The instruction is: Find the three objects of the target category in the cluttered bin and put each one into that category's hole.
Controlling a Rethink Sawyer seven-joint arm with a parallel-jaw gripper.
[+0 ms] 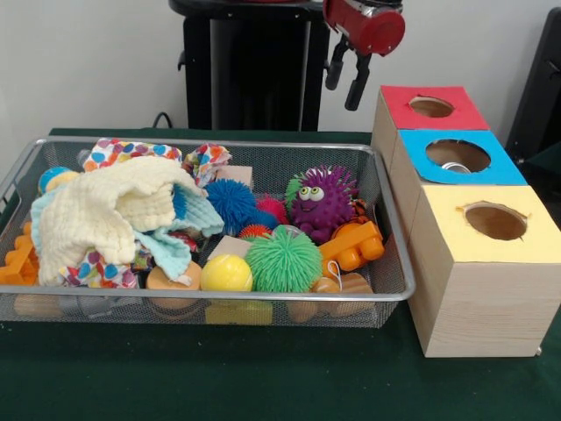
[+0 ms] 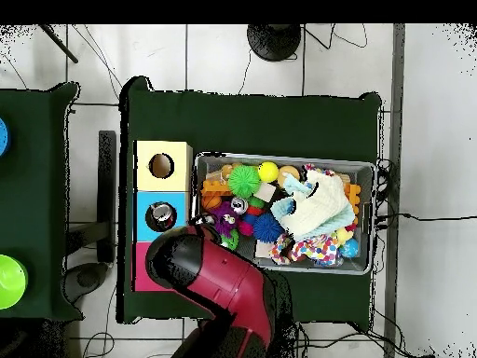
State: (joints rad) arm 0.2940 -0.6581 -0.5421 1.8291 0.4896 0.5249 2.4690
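Black two-finger gripper [image 1: 346,77] was seen spread and empty, above the wire mesh bin's edge, close to the red-topped wooden box [image 1: 431,108]. Target category couldn't be told. Green spiky rubber ball [image 1: 283,260] – near bin's front – was judged soft, light; best pinched across the middle w/ gentle squeeze.

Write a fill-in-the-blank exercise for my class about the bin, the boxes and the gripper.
1. The box nearest the front-view camera has a ____ top.
2. The purple toy with eyes lies in the wire ____.
3. The gripper hangs above the table, holding ____.
4. The middle box has a ____ top.

Missing words: yellow; bin; nothing; blue
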